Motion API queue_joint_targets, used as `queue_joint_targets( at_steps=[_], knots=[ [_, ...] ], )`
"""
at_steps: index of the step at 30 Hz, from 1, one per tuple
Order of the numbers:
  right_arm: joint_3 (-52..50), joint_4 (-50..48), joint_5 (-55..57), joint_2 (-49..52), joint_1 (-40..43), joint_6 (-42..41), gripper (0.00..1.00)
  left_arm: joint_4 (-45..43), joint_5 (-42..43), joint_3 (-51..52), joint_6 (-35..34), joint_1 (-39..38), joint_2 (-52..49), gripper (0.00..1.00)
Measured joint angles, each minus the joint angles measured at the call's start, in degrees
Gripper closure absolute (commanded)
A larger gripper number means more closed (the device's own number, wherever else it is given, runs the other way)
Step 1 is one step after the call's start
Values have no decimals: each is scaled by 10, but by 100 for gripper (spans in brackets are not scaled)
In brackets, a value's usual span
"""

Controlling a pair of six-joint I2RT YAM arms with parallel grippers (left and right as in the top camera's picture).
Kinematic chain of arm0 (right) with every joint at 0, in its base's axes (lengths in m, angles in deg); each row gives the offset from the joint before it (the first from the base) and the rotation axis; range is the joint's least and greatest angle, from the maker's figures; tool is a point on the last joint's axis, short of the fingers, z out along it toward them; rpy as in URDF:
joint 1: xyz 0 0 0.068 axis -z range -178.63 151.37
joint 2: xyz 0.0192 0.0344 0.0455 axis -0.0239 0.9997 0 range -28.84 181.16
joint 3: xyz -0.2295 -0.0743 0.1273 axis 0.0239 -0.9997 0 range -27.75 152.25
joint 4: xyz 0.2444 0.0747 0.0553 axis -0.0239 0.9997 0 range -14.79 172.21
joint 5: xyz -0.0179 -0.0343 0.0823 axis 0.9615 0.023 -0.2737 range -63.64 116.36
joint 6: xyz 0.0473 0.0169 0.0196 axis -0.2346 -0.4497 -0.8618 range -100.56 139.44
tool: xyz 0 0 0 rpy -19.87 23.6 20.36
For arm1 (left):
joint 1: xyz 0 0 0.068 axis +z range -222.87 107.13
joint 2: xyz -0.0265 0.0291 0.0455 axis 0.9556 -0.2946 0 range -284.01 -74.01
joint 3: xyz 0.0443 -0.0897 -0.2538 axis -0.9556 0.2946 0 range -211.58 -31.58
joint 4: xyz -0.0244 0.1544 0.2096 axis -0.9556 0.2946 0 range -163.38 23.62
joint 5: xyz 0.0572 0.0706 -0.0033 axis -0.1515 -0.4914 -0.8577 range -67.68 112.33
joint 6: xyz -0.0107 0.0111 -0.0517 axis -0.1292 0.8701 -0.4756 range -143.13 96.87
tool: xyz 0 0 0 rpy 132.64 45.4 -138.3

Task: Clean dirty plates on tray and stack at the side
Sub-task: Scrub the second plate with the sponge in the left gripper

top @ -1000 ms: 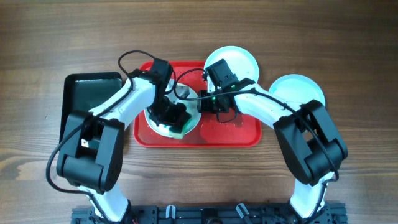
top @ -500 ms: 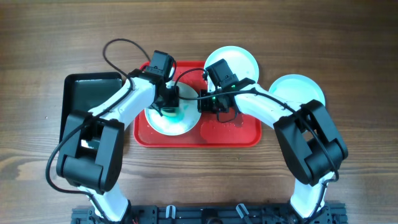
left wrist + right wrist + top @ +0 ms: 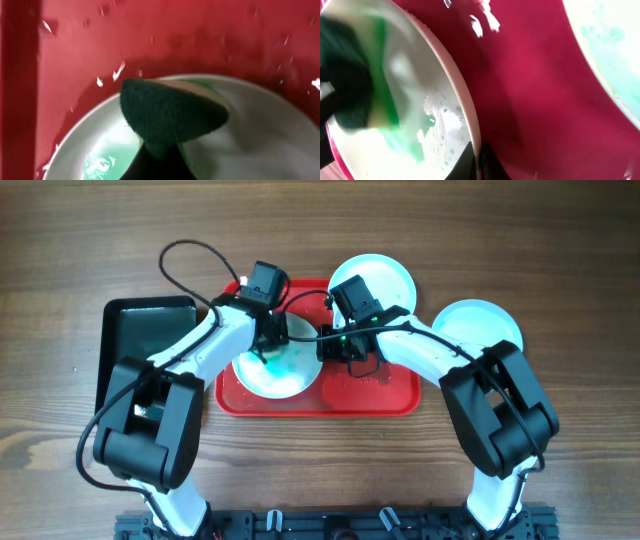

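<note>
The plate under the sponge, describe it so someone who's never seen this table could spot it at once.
Find the red tray in the middle of the table. The plate lies in its left half, green suds on it. Unlike the far plate and the off-tray plate, it has the left gripper holding a dark green sponge on it and the right gripper pinching its rim.
</note>
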Motion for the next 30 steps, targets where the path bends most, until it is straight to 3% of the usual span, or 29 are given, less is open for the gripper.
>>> queue_joint_targets(
  at_steps=[2, 5, 8, 10, 14, 16, 22, 24, 27, 30],
  knots=[
    [0, 0, 0, 0, 1, 0, 96, -37, -28, 1, -21, -1, 0, 96],
    [0, 0, 0, 0, 1, 0, 96, -42, 22, 1, -14, -3, 0, 96],
    [0, 0, 0, 0, 1, 0, 96, -31, 116, 1, 31, -11, 0, 96],
    [0, 0, 0, 0, 1, 0, 96, 3, 214, 1, 102, -32, 0, 96],
    [0, 3, 0, 0, 1, 0, 96, 22, 238, 1, 152, -41, 0, 96],
    [0, 2, 0, 0, 1, 0, 96, 36, 171, 1, 121, -42, 0, 96],
    [0, 2, -2, 0, 0, 0, 96, 106, -169, -3, -54, -48, 0, 96],
    [0, 2, -2, 0, 0, 0, 96, 111, -209, -2, -85, -47, 0, 96],
    [0, 2, -2, 0, 0, 0, 96, 112, -151, -2, -62, -47, 0, 96],
    [0, 3, -2, 0, 1, 9, 96, 124, 80, -4, 78, -40, 2, 96]
  ],
)
